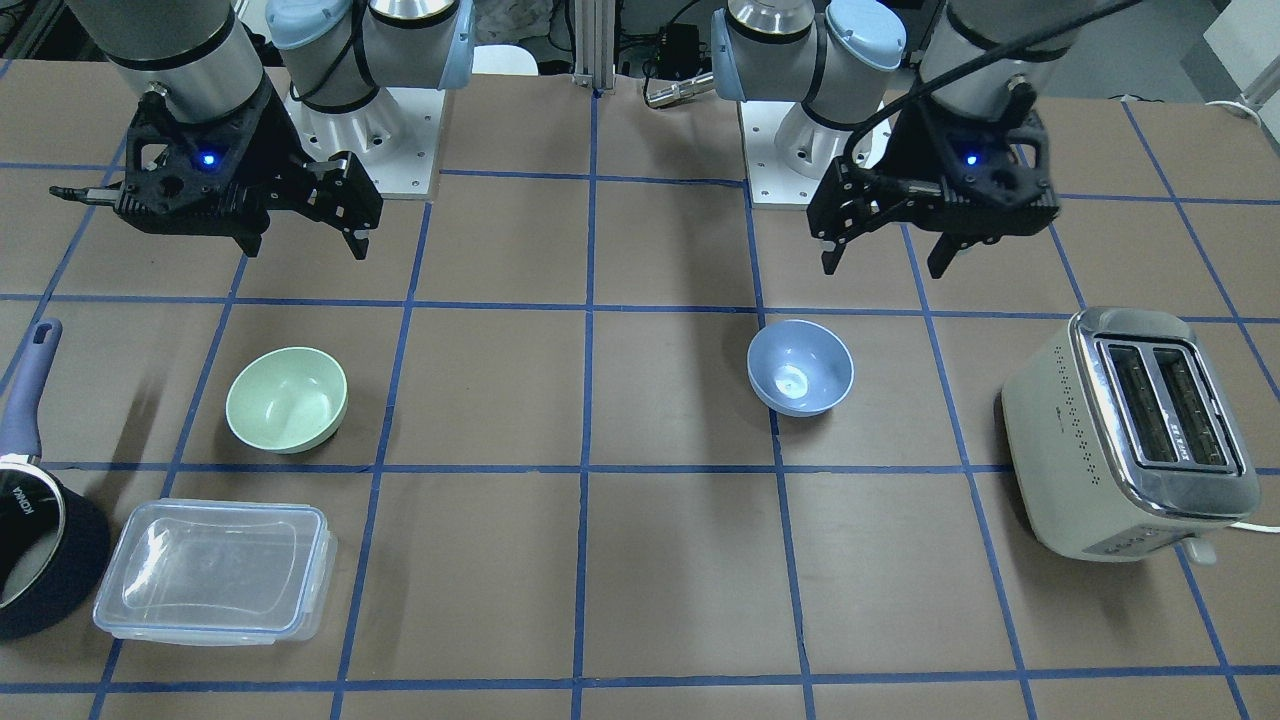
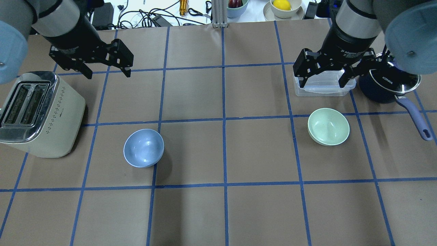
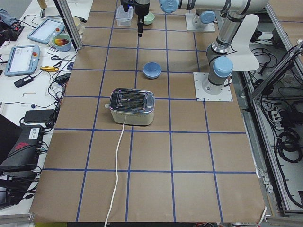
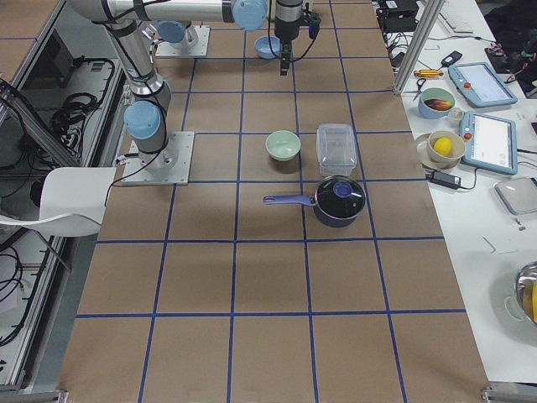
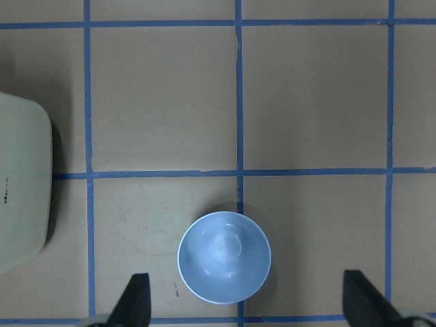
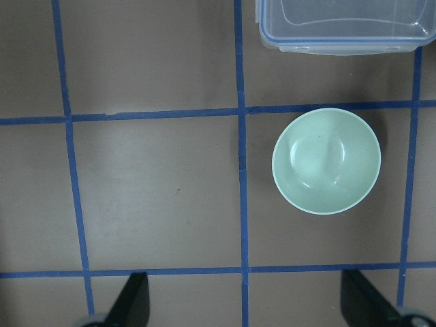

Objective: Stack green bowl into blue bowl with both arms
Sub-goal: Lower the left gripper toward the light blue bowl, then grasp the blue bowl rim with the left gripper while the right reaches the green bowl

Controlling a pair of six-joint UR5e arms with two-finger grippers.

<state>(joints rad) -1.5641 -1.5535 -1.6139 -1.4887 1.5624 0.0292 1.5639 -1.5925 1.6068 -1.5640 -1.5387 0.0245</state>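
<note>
The pale green bowl (image 1: 287, 400) stands upright and empty on the table; it also shows in the overhead view (image 2: 328, 126) and the right wrist view (image 6: 325, 161). The pale blue bowl (image 1: 800, 367) stands upright and empty, several grid squares away, and shows in the overhead view (image 2: 143, 148) and the left wrist view (image 5: 224, 257). My right gripper (image 1: 304, 248) is open and empty, hanging high above the table near the green bowl. My left gripper (image 1: 884, 268) is open and empty, high above the table near the blue bowl.
A cream toaster (image 2: 37, 114) lies beside the blue bowl on my left. A clear lidded container (image 1: 213, 570) and a navy saucepan (image 1: 35, 540) with a long handle sit just beyond the green bowl. Brown table squares lie between the bowls.
</note>
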